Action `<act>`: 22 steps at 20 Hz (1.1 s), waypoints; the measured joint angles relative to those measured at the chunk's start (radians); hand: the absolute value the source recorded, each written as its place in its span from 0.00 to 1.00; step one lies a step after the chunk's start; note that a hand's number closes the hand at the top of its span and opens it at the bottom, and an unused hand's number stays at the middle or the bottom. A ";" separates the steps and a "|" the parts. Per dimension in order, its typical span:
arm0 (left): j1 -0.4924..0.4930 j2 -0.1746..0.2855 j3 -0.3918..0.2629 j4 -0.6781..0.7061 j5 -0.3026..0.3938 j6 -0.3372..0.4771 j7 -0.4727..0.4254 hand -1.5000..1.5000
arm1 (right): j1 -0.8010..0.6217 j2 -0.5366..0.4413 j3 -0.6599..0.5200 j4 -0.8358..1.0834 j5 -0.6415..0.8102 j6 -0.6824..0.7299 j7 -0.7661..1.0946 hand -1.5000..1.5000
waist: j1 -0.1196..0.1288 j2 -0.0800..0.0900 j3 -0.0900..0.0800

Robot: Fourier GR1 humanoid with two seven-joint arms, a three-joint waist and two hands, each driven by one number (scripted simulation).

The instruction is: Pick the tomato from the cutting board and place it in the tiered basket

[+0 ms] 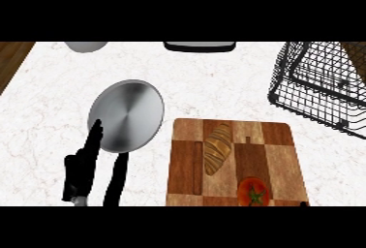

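Desk (50, 121): pale marbled top that carries everything. Brown wood shows past its far left corner, and I cannot tell what that is.
Cutting board (279, 160): chequered wood, lying flat at the near edge, right of the middle. Its near end runs out of view.
Tiered basket (314, 97): black wire, standing at the far right corner, well apart from the board. Only one open tier shows, the rest is cut off at the top and right, and nothing shows inside. It is the goal, so the tomato needs a lift and a carry to the far right.
Plate (129, 116): round, brushed metal and bare, left of the board, and no part of the task.
Left hand (82, 169): black, at the near left edge with its fingers straight and pointing up, spread wide and holding nothing. One fingertip overlaps the plate's near left rim, and I cannot tell whether it touches. It looks parked rather than at work.
Bread loaf (217, 147): long and crusty, lying lengthwise on the left half of the board, just beyond the tomato and apart from it.
Tomato (252, 191): red with a green stalk, on the board's near end and not yet picked. Its near side is cut off.
Right hand: only a black fingertip shows, at the board's near right corner, so its state is unknown. By my judgement it is the likelier one for the pick, since tomato and basket both lie to the right.
Pale round thing (85, 46): at the far edge and mostly cut off, so it is hard to name.
Dark-rimmed thing (200, 46): at the middle of the far edge, with only a sliver showing.
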 measured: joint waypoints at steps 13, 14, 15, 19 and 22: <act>0.012 0.002 0.017 0.003 0.004 -0.009 -0.002 0.50 | -0.247 -0.004 -0.126 0.143 -0.218 0.086 0.038 0.00 | -0.018 -0.010 0.001; 0.014 -0.001 0.016 0.002 0.001 -0.006 -0.003 0.50 | -0.259 -0.004 -0.134 0.160 -0.232 0.085 0.037 0.00 | -0.018 -0.011 0.002; 0.019 0.000 0.016 0.000 0.000 -0.008 -0.009 0.50 | -0.269 -0.004 -0.142 0.180 -0.244 0.080 0.035 0.00 | -0.019 -0.011 0.002; 0.023 -0.007 0.018 0.002 -0.003 -0.005 -0.018 0.50 | -0.309 -0.003 -0.169 0.230 -0.289 0.073 0.028 1.00 | -0.021 -0.013 0.002; 0.028 -0.008 0.015 -0.003 -0.011 -0.003 -0.016 0.50 | -0.333 -0.004 -0.175 0.265 -0.299 0.058 0.023 1.00 | -0.023 -0.014 0.002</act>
